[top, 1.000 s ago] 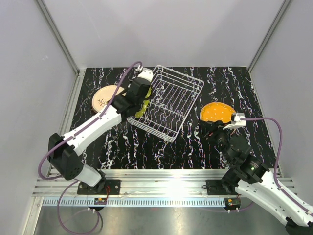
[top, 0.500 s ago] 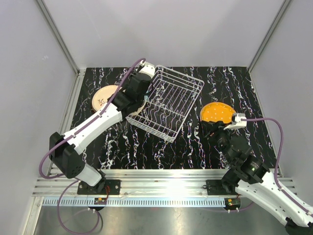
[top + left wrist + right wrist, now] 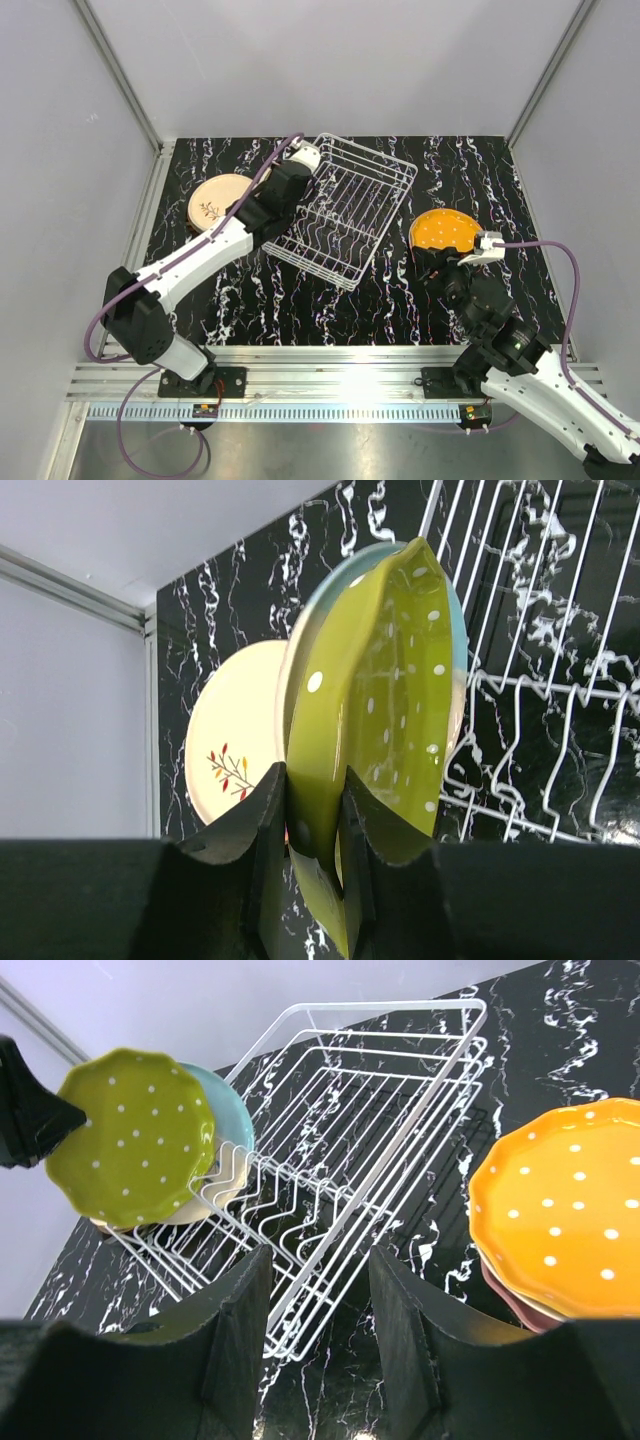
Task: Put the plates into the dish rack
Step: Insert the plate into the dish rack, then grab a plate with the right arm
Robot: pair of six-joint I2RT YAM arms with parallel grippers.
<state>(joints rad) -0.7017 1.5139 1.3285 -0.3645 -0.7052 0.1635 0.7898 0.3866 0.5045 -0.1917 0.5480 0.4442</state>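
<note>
My left gripper is shut on the rim of a yellow-green plate with white dots and holds it upright in the air at the left edge of the white wire dish rack. A light-blue edge shows right behind that plate. The plate also shows in the right wrist view. In the top view the arm hides it; the left gripper is at the dish rack. A peach sprig plate lies flat left of the rack. My right gripper is open and empty, beside an orange dotted plate.
The orange plate tops a small stack right of the rack, with a maroon rim under it. The rack lies skewed on the black marbled table and holds a light-blue plate upright at its left end. Grey walls close in left, right and back.
My left gripper has held the yellow-green plate almost still at the rack's left side; the arm now hides the plate in the top view. The right arm has barely moved.
</note>
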